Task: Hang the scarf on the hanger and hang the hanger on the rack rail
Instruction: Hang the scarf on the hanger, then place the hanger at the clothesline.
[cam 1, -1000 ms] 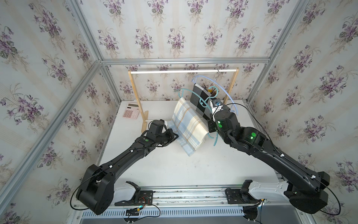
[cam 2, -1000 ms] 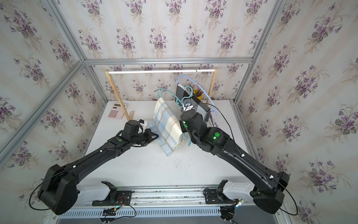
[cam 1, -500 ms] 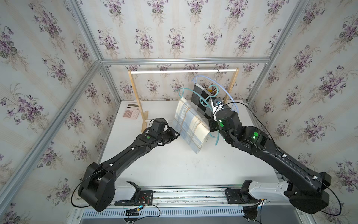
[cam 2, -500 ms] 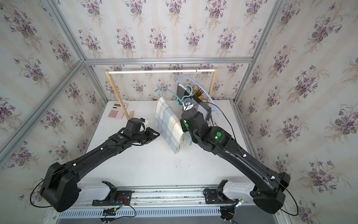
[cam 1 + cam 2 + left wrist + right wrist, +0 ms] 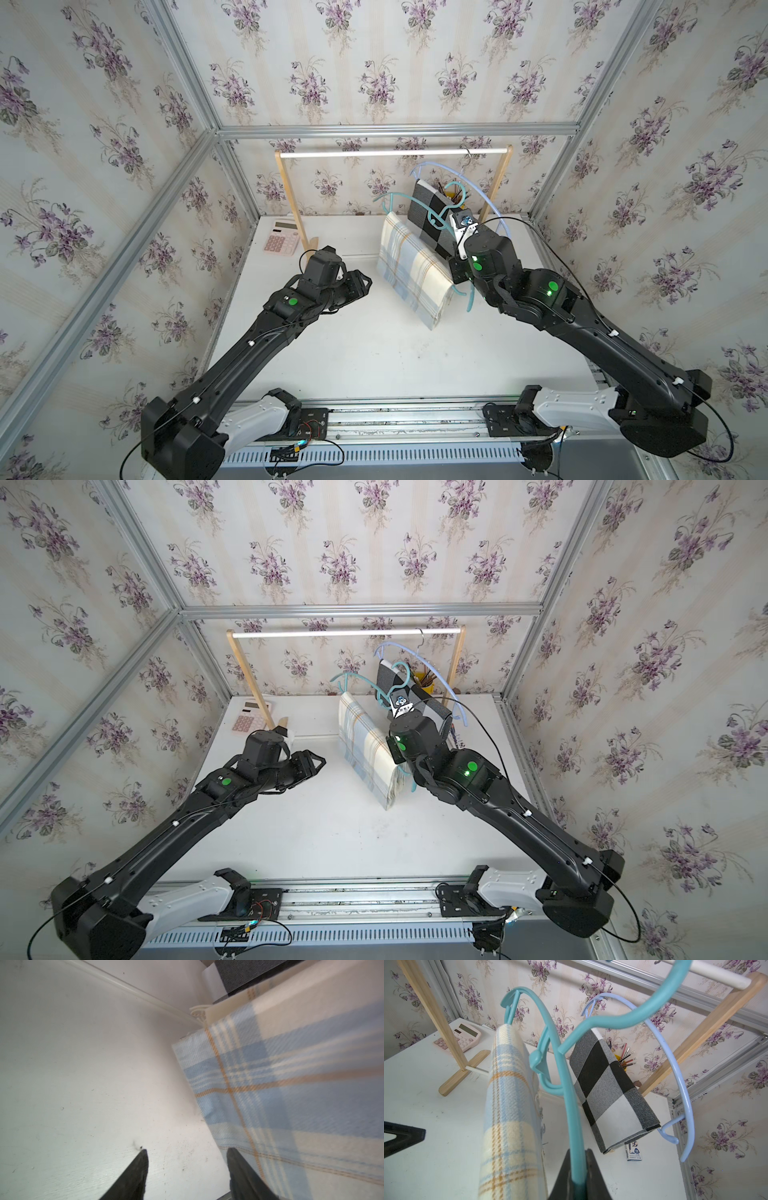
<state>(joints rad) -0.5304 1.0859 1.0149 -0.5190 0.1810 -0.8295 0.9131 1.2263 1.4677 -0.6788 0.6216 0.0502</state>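
The scarf (image 5: pixel 409 270), a blue and cream plaid, lies folded over the bar of the teal hanger (image 5: pixel 571 1105) and hangs down both sides, its lower edge near the table in both top views (image 5: pixel 365 746). My right gripper (image 5: pixel 577 1151) is shut on the hanger's arm and holds it up in front of the rack. Left of the scarf (image 5: pixel 291 1084), my left gripper (image 5: pixel 365 282) stands open and apart from the cloth, with nothing between its fingers (image 5: pixel 141 1167).
A wooden rack with a white rod (image 5: pixel 392 153) stands at the back. On it hangs a light blue hanger (image 5: pixel 683 1076) with a black and white checked cloth (image 5: pixel 610 1093). A pink calculator (image 5: pixel 281 243), a pencil cup (image 5: pixel 455 195) and a small box (image 5: pixel 635 1152) are on the table.
My left gripper has opened, let go of the scarf and drawn back to the left. The scarf now hangs from the hanger alone, which the right arm is holding still.
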